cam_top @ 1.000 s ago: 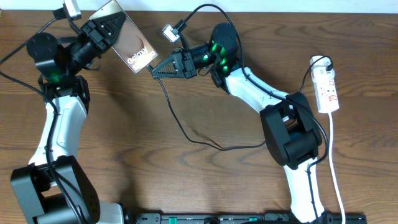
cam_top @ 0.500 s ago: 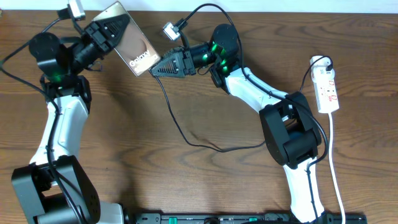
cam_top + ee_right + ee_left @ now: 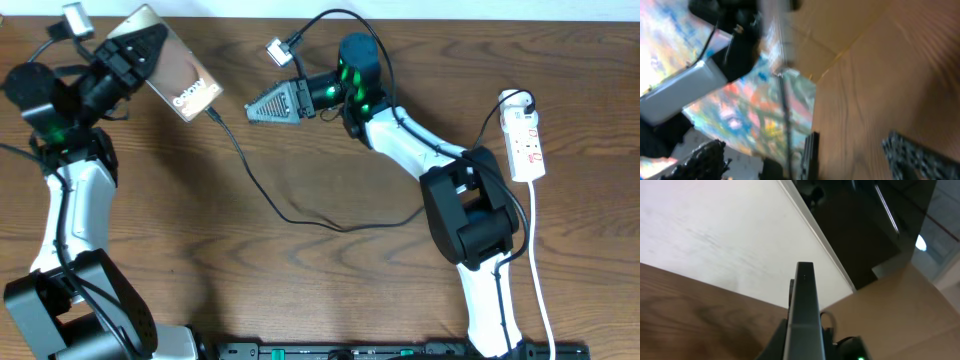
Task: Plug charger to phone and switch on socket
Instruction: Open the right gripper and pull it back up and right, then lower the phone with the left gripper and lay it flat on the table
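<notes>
Dark wood-grain counter (image 3: 300, 295) is carrying one oblong white socket (image 3: 527, 145) at right, while left fingers (image 3: 138, 47) are clenching one glossy rectangular phone (image 3: 175, 75) at far left, one thin black charger (image 3: 340, 229) trailing from it, and right fingers (image 3: 265, 101) are gaping empty.

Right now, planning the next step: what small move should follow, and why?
Probably swing the open right gripper toward the socket: the charger tip looks seated in the phone held by the left gripper, with no gripper near the socket.
</notes>
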`<action>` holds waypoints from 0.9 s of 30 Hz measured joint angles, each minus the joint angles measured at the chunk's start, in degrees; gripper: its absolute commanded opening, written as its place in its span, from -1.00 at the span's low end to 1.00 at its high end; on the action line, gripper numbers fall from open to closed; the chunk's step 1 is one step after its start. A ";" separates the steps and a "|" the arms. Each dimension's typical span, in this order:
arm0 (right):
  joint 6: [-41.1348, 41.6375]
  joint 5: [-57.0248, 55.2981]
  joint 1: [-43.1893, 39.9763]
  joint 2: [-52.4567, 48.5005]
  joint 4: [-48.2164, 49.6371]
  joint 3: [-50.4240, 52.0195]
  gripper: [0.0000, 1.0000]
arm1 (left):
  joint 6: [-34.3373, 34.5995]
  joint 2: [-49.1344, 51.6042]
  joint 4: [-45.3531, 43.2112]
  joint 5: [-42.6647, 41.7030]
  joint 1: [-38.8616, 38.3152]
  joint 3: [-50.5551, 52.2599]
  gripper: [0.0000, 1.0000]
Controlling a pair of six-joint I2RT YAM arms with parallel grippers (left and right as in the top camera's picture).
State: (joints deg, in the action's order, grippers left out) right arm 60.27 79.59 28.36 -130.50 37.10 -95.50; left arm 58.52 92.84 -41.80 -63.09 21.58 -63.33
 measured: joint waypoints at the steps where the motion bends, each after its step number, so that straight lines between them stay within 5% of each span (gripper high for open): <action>1: -2.43 -0.70 -0.57 0.00 -6.08 0.00 0.99 | -0.02 0.00 -0.02 0.00 0.39 -0.02 -0.85; 14: -31.12 -22.84 -8.50 0.15 -57.31 -0.31 0.98 | -0.63 0.00 1.51 -0.02 0.81 -0.02 -0.85; 20: -39.15 -43.85 -9.38 4.92 -70.07 -0.28 0.99 | -8.22 -0.02 18.88 1.84 0.46 -0.11 -0.85; 27: -41.68 -62.58 -7.63 16.06 -73.44 -0.70 0.99 | -21.99 0.00 38.25 9.90 -3.74 0.17 -0.85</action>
State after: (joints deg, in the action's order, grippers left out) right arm 18.59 17.02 20.73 -114.43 -36.34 -96.20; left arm 36.53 92.84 -3.55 -53.19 17.85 -63.16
